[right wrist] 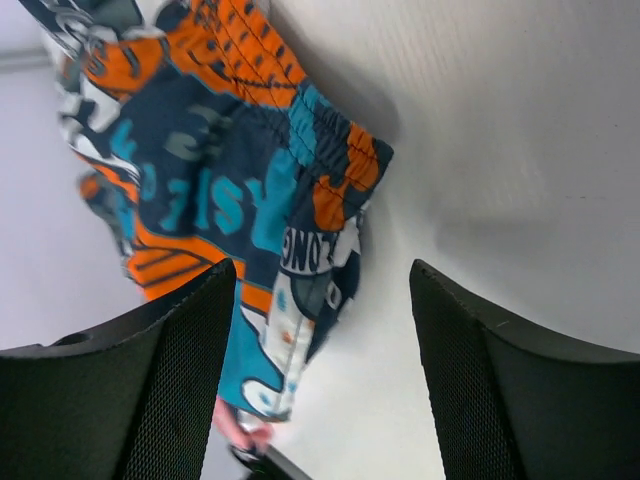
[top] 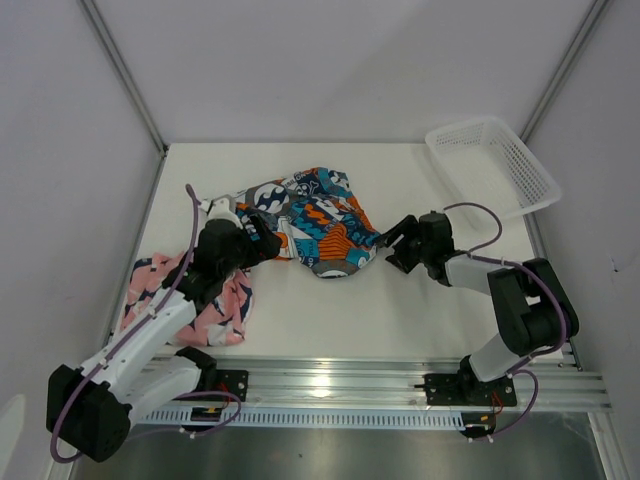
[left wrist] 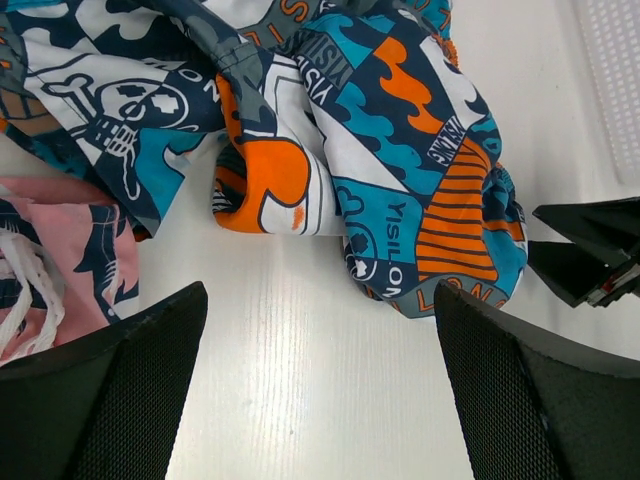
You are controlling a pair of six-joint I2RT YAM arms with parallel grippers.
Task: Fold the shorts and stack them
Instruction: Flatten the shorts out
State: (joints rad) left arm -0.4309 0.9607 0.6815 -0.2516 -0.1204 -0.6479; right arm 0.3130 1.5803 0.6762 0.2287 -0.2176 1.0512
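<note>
Left wrist view: the left fingers, black and mesh-textured, stand wide apart over bare white desk, with nothing between them. Just beyond them lie the patterned shorts, crumpled, in blue, teal, orange and white. The pink shorts show at the left edge, with a white drawstring lying on them.

Right wrist view: the right fingers are likewise apart. A hem of the patterned shorts reaches into the gap near one finger. It appears unclamped, though contact with that finger cannot be settled.

Top view: the patterned shorts lie bunched at mid-desk, between the two arms. The left fingers are at their left edge and the right fingers just beside their right edge. The pink shorts lie unfolded at the near left, partly under the left arm and apart from the patterned pair. A white mesh basket rests tilted at the far right corner.
</note>
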